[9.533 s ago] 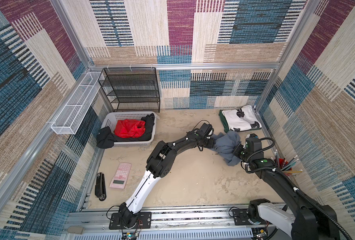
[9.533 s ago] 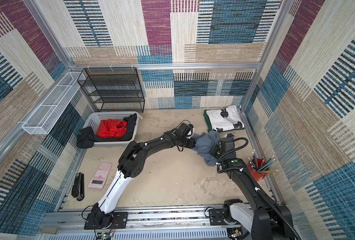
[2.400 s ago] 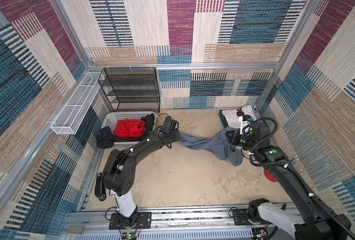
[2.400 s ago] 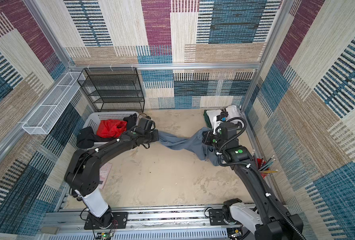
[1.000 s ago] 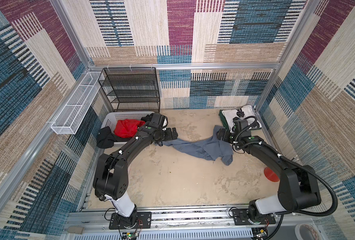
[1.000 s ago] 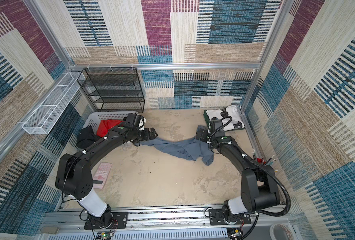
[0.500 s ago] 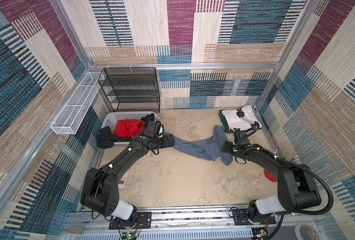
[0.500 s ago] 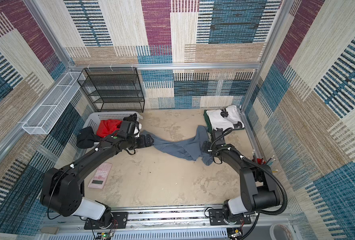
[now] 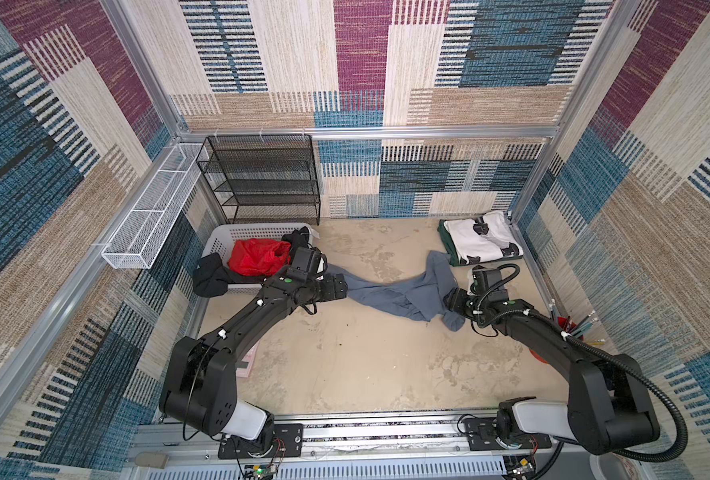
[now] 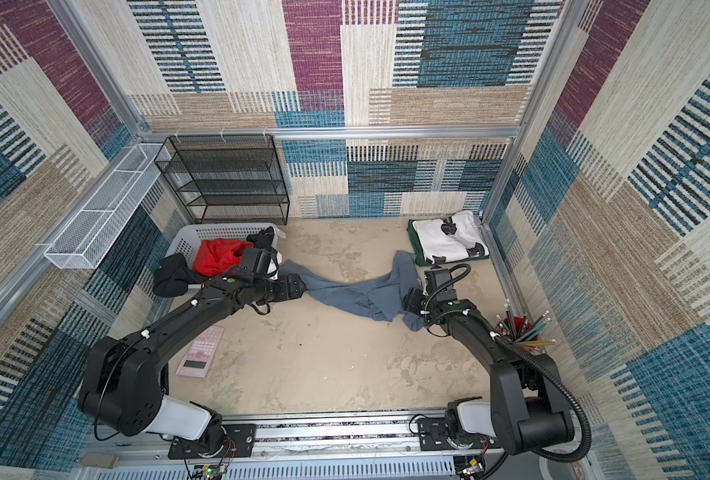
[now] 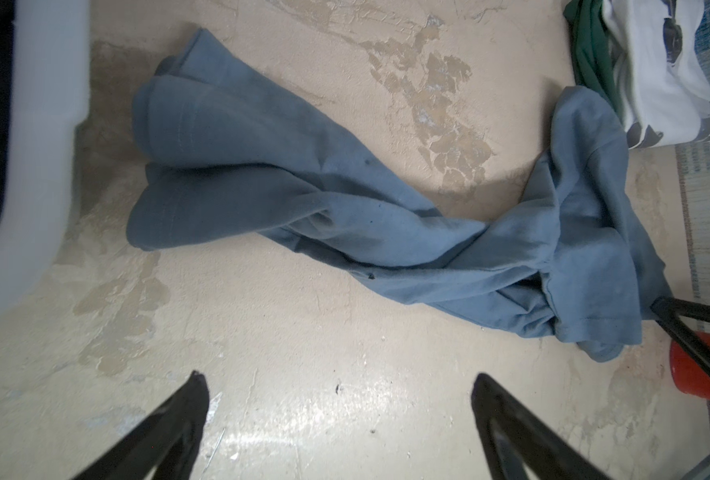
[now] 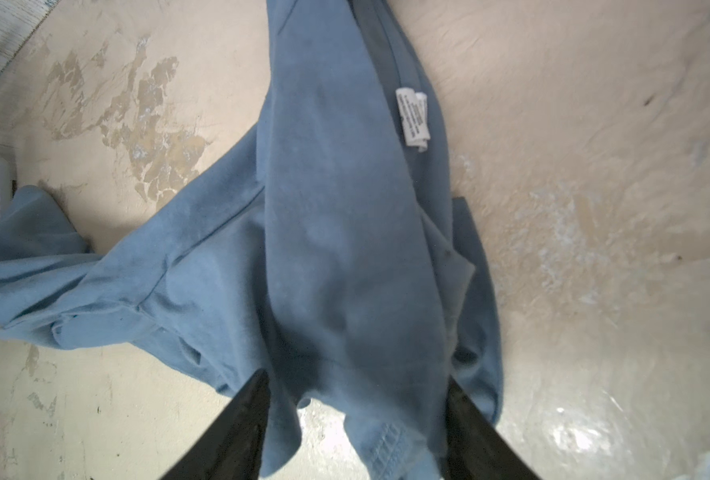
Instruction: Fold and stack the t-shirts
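Operator: Where is the grey shirt (image 9: 390, 291) lying?

Spotter: It is lying twisted on the floor in both top views (image 10: 353, 293). One end is sitting just beside the basket (image 9: 257, 228), and the rest is stretching away from the basket across the floor.

Operator: And the left gripper (image 9: 343, 286)?

Spotter: You are holding it low, just beside the basket, at the shirt's near end. Your left wrist view is showing that gripper (image 11: 336, 382) with its jaws spread wide over bare floor. The shirt (image 11: 345, 208) is lying beyond the tips, and they are gripping nothing.

Operator: The right gripper (image 9: 449, 299)?

Spotter: You are keeping it well apart from the basket, at the shirt's other end. In your right wrist view its jaws are standing about half apart (image 12: 355, 378). They are straddling a bunched fold of the shirt (image 12: 345, 228), with cloth touching both fingers (image 12: 245, 415). I cannot tell whether they are pinching it. A white label (image 12: 413, 118) is showing on the cloth further along.

Operator: The other shirts?

Spotter: The white shirt (image 9: 482, 241) is lying folded on top of the green shirt (image 9: 445, 245). That pile is sitting well apart from the basket, on the opposite side of the floor.
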You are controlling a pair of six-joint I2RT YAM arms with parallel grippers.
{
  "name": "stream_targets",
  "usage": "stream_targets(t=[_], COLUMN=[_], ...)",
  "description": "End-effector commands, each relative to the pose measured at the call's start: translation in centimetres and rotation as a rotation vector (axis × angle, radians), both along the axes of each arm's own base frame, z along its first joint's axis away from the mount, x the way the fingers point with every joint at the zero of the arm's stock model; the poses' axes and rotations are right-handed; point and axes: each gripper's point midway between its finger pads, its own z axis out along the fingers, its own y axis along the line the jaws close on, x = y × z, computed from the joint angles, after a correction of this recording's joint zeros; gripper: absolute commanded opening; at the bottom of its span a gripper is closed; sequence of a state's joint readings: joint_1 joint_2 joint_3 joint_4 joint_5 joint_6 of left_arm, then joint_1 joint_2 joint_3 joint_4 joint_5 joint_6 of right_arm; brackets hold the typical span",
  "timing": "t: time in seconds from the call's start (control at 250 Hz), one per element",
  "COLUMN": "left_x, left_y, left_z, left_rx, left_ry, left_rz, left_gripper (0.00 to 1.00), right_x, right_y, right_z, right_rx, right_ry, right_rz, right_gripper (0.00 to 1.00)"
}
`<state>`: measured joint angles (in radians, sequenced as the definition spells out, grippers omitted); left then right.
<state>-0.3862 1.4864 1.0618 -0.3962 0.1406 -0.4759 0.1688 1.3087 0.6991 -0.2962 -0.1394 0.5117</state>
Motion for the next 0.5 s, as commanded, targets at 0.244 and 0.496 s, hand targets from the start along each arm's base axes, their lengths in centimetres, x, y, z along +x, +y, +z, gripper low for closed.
stream_targets(t=[0.244,0.496], left_x=[0.4,0.5], left_y=[-0.5,-0.7], left_z=[-0.1,-0.6], left_rx=[-0.027,-0.027], left_ry=[-0.006,0.012], left_rz=[0.002,-0.009], left_gripper=[0.99,0.99], right_x=[-1.1,0.0], right_y=[0.3,0.0], right_z=[0.2,-0.8], right_rx=[0.041,0.007], right_ry=[-0.006,0.012], right_rz=[-0.004,-0.015], right_gripper=[0.63,0.63])
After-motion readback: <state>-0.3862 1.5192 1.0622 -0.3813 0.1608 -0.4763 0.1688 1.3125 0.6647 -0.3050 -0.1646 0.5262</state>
